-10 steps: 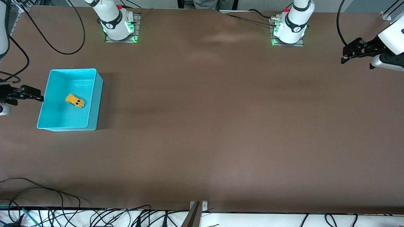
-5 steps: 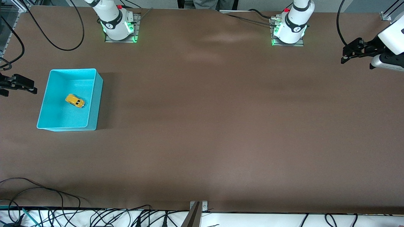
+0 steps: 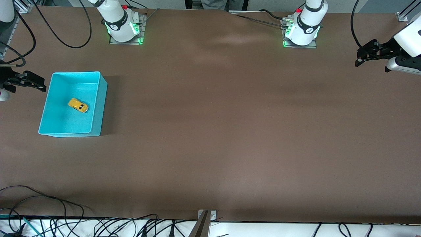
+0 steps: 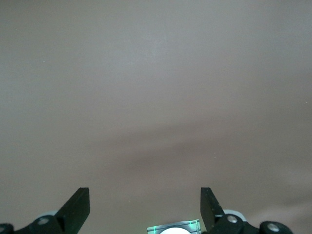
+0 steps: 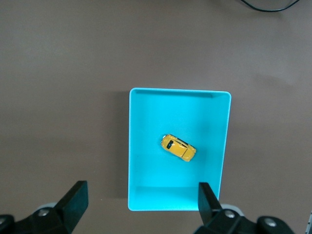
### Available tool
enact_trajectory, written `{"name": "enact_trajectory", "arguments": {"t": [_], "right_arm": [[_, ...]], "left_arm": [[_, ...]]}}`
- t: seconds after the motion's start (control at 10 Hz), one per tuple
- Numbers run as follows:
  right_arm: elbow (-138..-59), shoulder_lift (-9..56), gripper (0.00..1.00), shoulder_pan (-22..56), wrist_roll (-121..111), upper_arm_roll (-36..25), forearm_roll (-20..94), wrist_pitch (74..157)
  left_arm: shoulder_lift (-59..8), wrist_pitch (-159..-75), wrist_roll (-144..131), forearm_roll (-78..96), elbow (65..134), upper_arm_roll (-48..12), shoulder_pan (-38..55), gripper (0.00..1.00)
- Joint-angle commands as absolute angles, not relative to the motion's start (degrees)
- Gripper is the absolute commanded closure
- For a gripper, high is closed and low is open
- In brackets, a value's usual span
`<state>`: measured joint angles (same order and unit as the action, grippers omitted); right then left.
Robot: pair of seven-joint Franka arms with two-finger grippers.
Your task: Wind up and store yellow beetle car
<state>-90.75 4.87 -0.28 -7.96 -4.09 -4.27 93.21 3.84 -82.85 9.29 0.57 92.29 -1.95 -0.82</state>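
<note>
1. Right gripper (image 3: 34, 86): it hangs in the air at the right arm's end of the table, just beside the turquoise bin (image 3: 98, 108). Its fingers stand apart and hold nothing; in the right wrist view both fingertips (image 5: 78, 195) show well separated, with the bin (image 5: 136, 146) between them farther off.
2. Left gripper (image 3: 361, 59): it waits in the air over the bare table (image 3: 230, 131) at the left arm's end. Its fingers are spread apart and empty; the left wrist view shows both fingertips (image 4: 80, 202) over plain brown surface (image 4: 156, 97).
3. Yellow beetle car (image 3: 78, 105): it rests on its wheels on the floor of the turquoise bin, near the middle, set at an angle to the walls. It touches no wall and no gripper. The right wrist view shows the car (image 5: 179, 147) from above, dark windows visible.
4. Turquoise bin: it stands upright on the table, toward the right arm's end, nearer to the front camera than the right arm's base (image 3: 123, 28).
</note>
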Motion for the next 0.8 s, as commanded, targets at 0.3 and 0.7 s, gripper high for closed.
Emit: {"name": "enact_trajectory", "arguments": {"t": [0.3, 0.7], "right_arm": [[-91.3, 4.3, 0.0, -0.7, -6.1, -3.5, -2.0, 93.0], [-91.1, 4.7, 0.0, -0.7, -5.8, -3.5, 2.6, 93.3]], "left_arm": [[2.8, -81.5, 8.8, 1.6, 90.0, -1.9, -1.0, 0.0], [2.8, -81.5, 8.8, 1.6, 90.0, -1.9, -0.9, 0.0]]}}
